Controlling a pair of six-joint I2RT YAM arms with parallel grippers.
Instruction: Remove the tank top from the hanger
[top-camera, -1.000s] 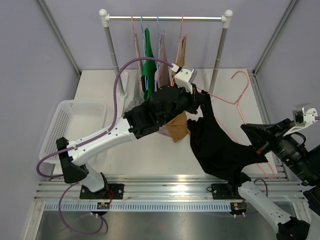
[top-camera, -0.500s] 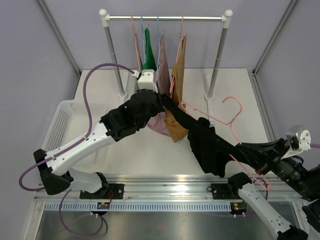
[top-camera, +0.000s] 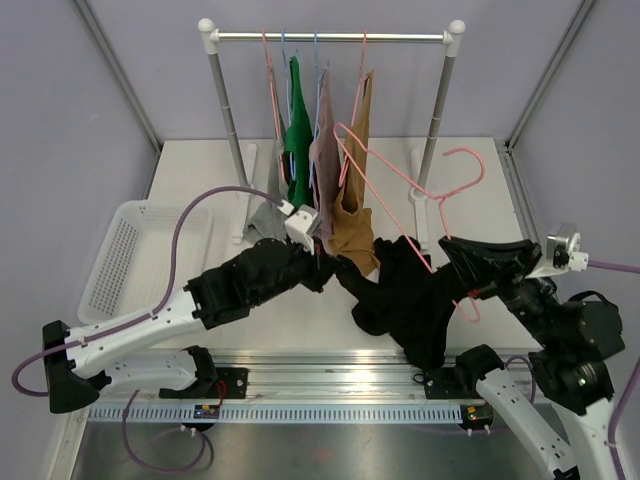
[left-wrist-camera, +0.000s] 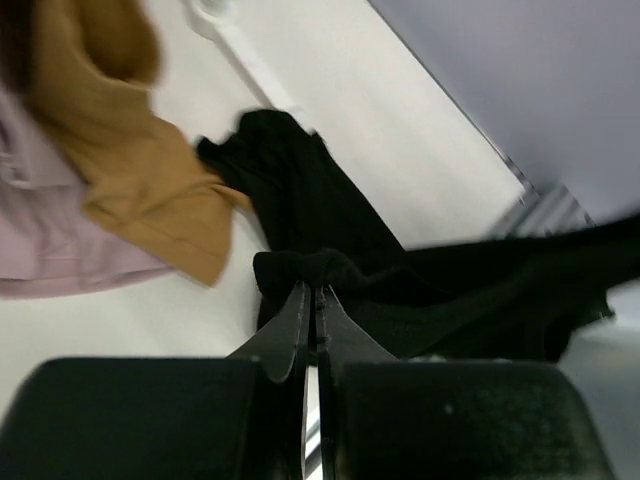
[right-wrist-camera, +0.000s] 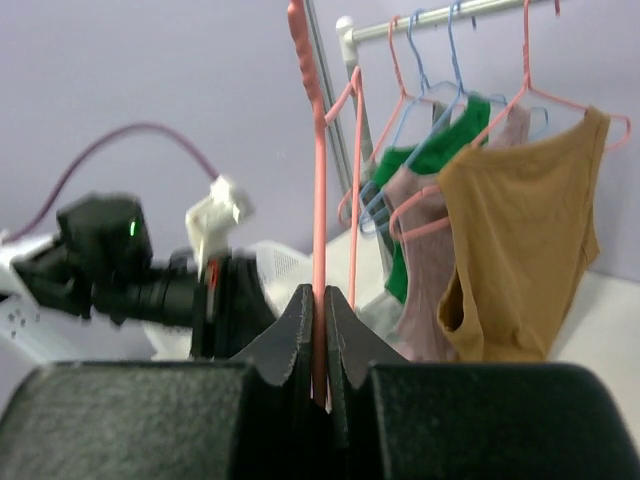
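- Presently, my left hand (left-wrist-camera: 314, 292) is pressed together on a bunched fold of the black tank top (top-camera: 410, 300). The garment sags in a heap between my two hands, low over the tabletop (top-camera: 200, 170).
- My right hand (right-wrist-camera: 319, 295) pinches the wire of the pink hanger (right-wrist-camera: 320, 200) and holds it raised above the garment.
- I cannot tell whether a strap is looped over the hanger's lower arm, because dark cloth hides that junction in the top view.
- Risk 1: if a strap is caught there, pulling my hands apart would stretch the cloth or twist the wire out of my right hand.
- Risk 2: my left hand holds only a small fold, which could slip out under tension.
- Risk 3: the raised hanger is near the brown top (top-camera: 355, 225) on the rail (top-camera: 330, 37), so a wide swing could hook it.
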